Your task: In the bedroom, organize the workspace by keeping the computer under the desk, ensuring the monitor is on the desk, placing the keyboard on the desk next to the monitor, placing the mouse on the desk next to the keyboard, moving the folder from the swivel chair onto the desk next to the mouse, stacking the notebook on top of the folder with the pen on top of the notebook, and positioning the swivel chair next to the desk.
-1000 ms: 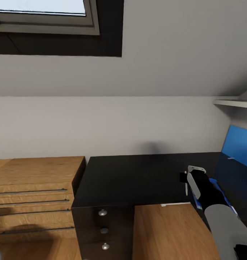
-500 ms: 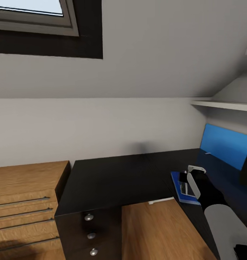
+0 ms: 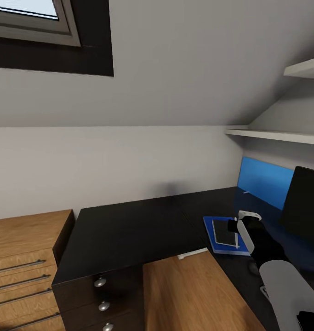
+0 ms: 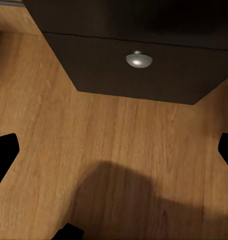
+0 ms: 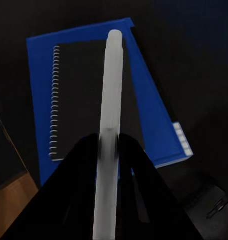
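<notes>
While the right tool (image 5: 109,145) pinched the pen (image 5: 109,100) above the notebook (image 5: 83,95) on the folder (image 5: 149,115), an early release risked it rolling onto the table (image 3: 143,220).

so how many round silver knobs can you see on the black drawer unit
3, in a column down the front of the drawer unit under the desk: top knob, middle knob, bottom knob, cut by the picture's lower edge. More could sit below it.
</notes>
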You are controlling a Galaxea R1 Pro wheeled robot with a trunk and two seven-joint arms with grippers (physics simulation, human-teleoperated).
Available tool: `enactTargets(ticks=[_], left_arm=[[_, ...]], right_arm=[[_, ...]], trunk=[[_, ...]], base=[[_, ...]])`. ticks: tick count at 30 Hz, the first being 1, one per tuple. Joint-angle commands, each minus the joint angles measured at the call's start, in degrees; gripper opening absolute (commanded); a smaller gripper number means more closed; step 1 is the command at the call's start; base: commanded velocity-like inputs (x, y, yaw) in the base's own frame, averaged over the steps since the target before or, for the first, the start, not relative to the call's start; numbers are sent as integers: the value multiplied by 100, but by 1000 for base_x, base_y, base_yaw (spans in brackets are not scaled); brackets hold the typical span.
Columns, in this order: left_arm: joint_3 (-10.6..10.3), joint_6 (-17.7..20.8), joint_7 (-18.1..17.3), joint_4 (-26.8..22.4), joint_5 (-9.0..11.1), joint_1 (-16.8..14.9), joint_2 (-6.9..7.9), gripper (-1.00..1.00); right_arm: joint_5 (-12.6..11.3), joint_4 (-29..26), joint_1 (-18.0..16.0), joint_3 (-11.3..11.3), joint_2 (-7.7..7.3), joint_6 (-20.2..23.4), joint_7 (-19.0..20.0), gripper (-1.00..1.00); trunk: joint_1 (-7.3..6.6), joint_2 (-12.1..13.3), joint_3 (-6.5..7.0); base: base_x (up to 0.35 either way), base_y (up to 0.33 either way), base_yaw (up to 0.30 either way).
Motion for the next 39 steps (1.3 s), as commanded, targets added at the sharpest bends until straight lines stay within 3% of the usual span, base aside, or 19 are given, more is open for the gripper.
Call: enactTargets(ticks=[1, 7, 9, 23, 39], left_arm=[[-44, -39, 25, -8, 53, -12, 6, 100], [-126, -57, 28, -43, 34, -12, -84, 100], [-129, -62, 33, -16, 31, -12, -128, 100], [-132, -65, 50, 2, 29, -12, -178, 100], [-132, -48, 43, 13, 54, -12, -187, 100]], right_arm=[[-69, -6, -3, 6, 2, 12, -42, -100], [124, -200, 192, 113, 197, 4, -39, -100], [80, -133, 126, 94, 262, -19, -37, -100], [45, 144, -73, 99, 249, -39, -47, -100], [54, 153, -73, 99, 256, -38, -69, -100]], trunk=[[0, -5, -7], [0, -5, -7], [0, -5, -7], [0, -5, -7], [0, -5, -7]], base=[[0, 0, -12], [0, 0, 0], [0, 0, 0], [7, 0, 0], [288, 0, 0]])
